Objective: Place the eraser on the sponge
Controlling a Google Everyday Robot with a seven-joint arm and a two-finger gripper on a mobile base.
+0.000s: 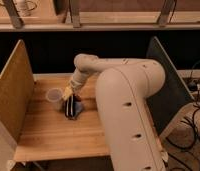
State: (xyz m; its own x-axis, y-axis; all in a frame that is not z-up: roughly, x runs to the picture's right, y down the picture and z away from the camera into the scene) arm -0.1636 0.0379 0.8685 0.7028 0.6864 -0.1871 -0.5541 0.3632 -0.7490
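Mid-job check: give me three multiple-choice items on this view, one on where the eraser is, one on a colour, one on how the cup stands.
1. Where is the eraser?
A. over the sponge, beside the cup
B. inside the cup
C. at the front edge of the table

2. What colour is the sponge?
A. red
B. blue-grey
C. bright green

3. How does the cup stand?
A. on its side
B. upside down
C. upright

Answers:
1 A: the black block overlaps the sponge, with the gripper right at its far end, next to the cup.
2 B: a blue-grey edge shows beside the eraser.
3 C: its open rim faces up.
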